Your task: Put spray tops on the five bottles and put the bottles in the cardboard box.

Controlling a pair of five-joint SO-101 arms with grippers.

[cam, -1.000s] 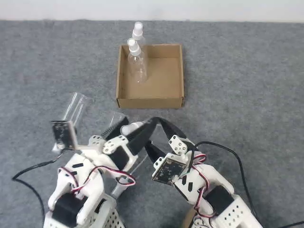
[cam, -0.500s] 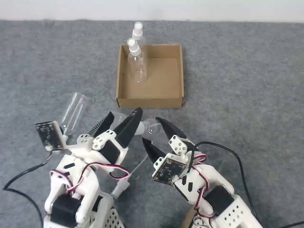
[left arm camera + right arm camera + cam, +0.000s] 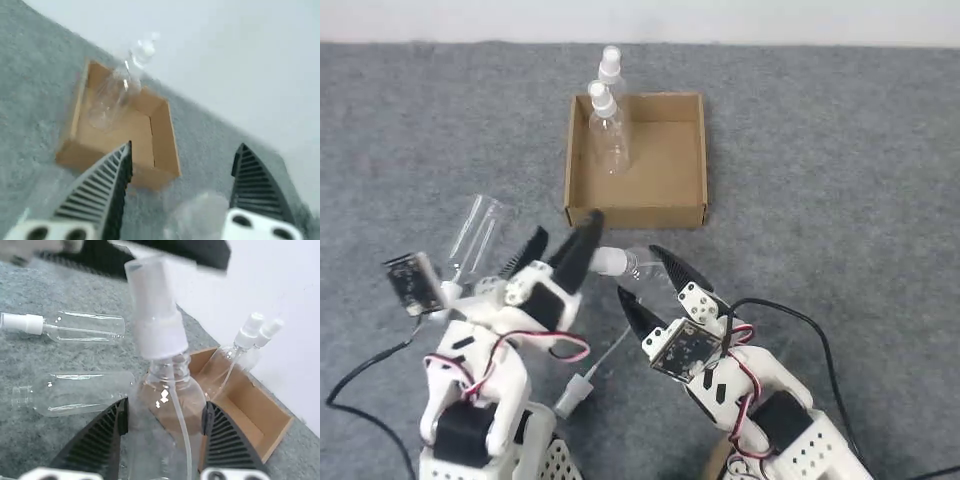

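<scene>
Our right gripper is clamped on the body of a bottle just at 6 o'clock of the cardboard box. It grips high on the body but the neck is left free. The spray top on that neck points toward 9 o'clock, at our left gripper, whose jaws stand wide apart with nothing between them. We judge the top seated or nearly so, which would explain why the left jaws are off it. Two finished bottles lean in the box's 11 o'clock corner, leaving floor for the others. On the carpet, apart from the box, lie a capped bottle and an uncapped bottle that awaits its top.
</scene>
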